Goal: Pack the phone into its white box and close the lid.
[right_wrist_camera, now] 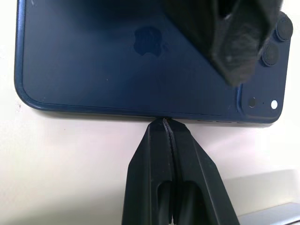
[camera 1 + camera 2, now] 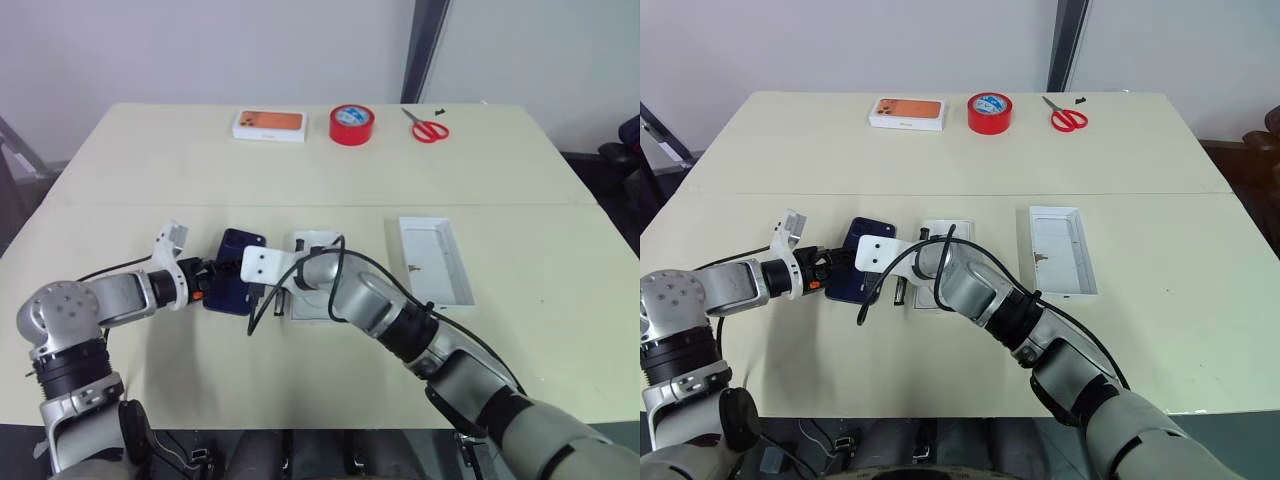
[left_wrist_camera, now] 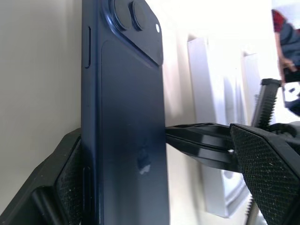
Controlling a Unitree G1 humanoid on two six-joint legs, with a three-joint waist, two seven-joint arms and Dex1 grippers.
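The dark navy phone [image 2: 241, 252] lies back up on the table left of centre, its camera cluster [image 3: 136, 18] towards the far side. My left gripper [image 2: 213, 286] is open around the phone's middle. One finger [image 3: 65, 183] lies against the phone, while the other finger [image 3: 265, 164] stands well apart from it. My right gripper [image 1: 164, 122] is shut, its tips touching the phone's long right edge. The white box [image 2: 441, 262] lies open and empty to the right. A white flat piece [image 2: 312, 300] lies under my right arm; I cannot tell whether it is the lid.
Along the far edge are a white box with an orange phone print [image 2: 268, 124], a red tape roll [image 2: 352, 124] and red-handled scissors [image 2: 428, 128]. A black cable [image 2: 300, 268] loops from my right wrist over the white piece.
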